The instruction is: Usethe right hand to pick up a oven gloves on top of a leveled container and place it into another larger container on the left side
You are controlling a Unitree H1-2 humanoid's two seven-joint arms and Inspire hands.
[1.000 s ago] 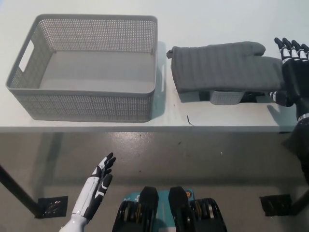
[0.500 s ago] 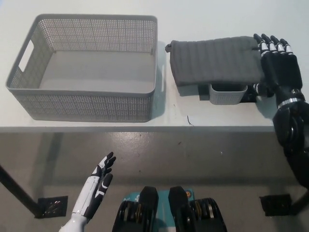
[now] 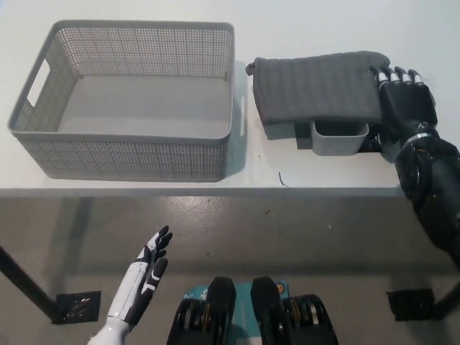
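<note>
oven glove (image 3: 316,88): a dark grey quilted glove is seen lying flat on top of the small container, on the right part of the table. its cuff end is turned toward the large basket, and a small loop is seen at the upper left corner of the cuff. its right end is covered by the right hand.
small container (image 3: 339,138): a light grey perforated box is placed under the glove. only its front part is seen below the glove's lower edge, and a dark block is seen beside it on each side.
right hand (image 3: 402,100): the black hand is laid on the right end of the glove, with the fingers (image 3: 394,77) stretched out over the cloth and pointing up in the picture. the fingers are not closed around the glove; contact is seen, but a grip is not seen.
large basket (image 3: 129,154): a light grey perforated basket with a slot handle in its left wall is placed on the left part of the table, just beside the glove's cuff end.
table (image 3: 144,183): a white top, by which both containers are carried.
left hand (image 3: 147,269): the white hand is held low at the lower left, below the table edge, with fingers apart and nothing held.
</note>
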